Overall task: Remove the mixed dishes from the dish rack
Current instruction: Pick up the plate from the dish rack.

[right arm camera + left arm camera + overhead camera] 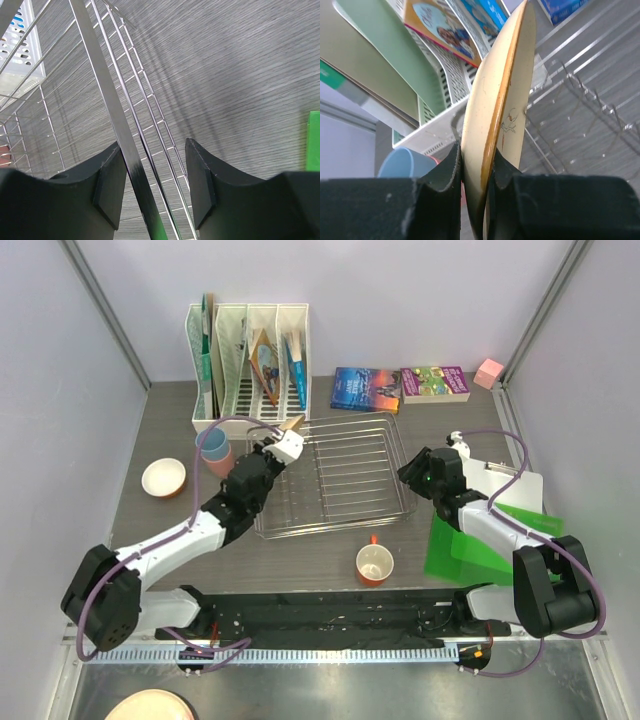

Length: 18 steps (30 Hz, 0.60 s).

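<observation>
Left hand (476, 162) clenched on the beige plate (492, 100), edge-up at the dish rack's (345, 475) far-left corner; best lifted clear of the wires before swinging.

Rack (335, 475) bars bare, open from above. File holder (248, 360) crowds its rear left corner; cups (214, 451) stand just left; mug (374, 565) near the front rim.

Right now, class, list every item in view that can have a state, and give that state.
dish rack, flat on the table, no dishes lying in it
left tool, shut on beige plate
beige plate, held on edge by the dish rack's far-left corner
right tool, open, a rack bar between its fingers
orange mug, upright on table
small orange bowl, upright on table
grey-blue cup, upright, seemingly nested in pink cup
</observation>
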Each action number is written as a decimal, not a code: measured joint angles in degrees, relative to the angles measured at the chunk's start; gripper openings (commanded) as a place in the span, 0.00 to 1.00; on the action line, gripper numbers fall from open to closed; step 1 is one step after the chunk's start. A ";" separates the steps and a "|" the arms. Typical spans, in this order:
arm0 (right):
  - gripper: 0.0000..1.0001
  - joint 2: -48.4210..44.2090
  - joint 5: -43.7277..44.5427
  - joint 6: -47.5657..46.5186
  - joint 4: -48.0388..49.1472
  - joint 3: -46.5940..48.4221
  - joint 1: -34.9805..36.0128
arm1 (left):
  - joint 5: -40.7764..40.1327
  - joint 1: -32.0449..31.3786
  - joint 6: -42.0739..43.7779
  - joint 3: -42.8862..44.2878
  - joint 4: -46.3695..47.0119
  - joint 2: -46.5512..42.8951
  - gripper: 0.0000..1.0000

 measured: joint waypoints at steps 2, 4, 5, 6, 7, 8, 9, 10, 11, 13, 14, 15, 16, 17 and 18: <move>0.53 0.00 -0.04 0.02 0.02 0.00 0.00 | 0.39 0.00 0.59 1.95 -1.09 -0.61 0.00; 0.53 0.02 -0.07 0.00 0.02 0.00 0.00 | 0.81 -0.31 1.66 4.94 -2.10 -1.27 0.00; 0.53 0.02 -0.07 0.00 0.02 0.00 0.00 | 0.87 -0.44 2.08 6.45 -2.43 -1.68 0.00; 0.53 0.02 -0.07 0.00 0.02 0.00 0.00 | 1.03 -0.66 2.40 8.09 -2.69 -2.21 0.00; 0.53 0.02 -0.07 0.02 0.02 0.00 0.00 | 1.01 -0.94 2.60 9.16 -2.89 -2.67 0.00; 0.53 0.00 -0.07 0.00 0.00 0.00 0.00 | 0.98 -1.33 2.89 10.56 -3.28 -3.26 0.00; 0.53 0.00 -0.07 0.00 0.00 0.00 0.00 | 0.72 -1.90 2.95 12.00 -3.82 -3.78 0.00; 0.54 0.00 -0.07 0.00 -0.04 0.00 0.00 | 0.31 -2.58 2.73 13.51 -4.57 -4.20 0.00; 0.56 0.00 -0.07 0.00 -0.04 0.00 0.00 | -0.07 -3.13 2.29 14.78 -5.25 -4.52 0.00; 0.59 -0.28 -0.02 -0.11 -1.01 0.22 0.00 | -1.18 -4.13 -0.55 19.17 -9.70 -4.79 0.00; 0.61 -0.46 -0.02 -0.13 -1.64 0.33 0.00 | -1.64 -4.42 -2.05 21.24 -11.89 -4.79 0.00; 0.63 -0.85 -0.02 -0.26 -2.95 0.44 0.00 | -2.23 -4.87 -4.87 24.52 -15.61 -4.79 0.00; 0.65 -1.36 -0.02 -0.42 -4.17 0.46 0.00 | -2.49 -5.03 -6.82 26.43 -17.94 -4.79 0.00; 0.66 -2.01 -0.02 -0.57 -5.66 0.48 0.00 | -2.91 -5.03 -9.33 28.76 -20.81 -4.79 0.00; 0.67 -2.67 0.00 -0.79 -7.13 0.55 0.00 | -3.32 -5.03 -12.13 30.64 -23.39 -4.81 0.00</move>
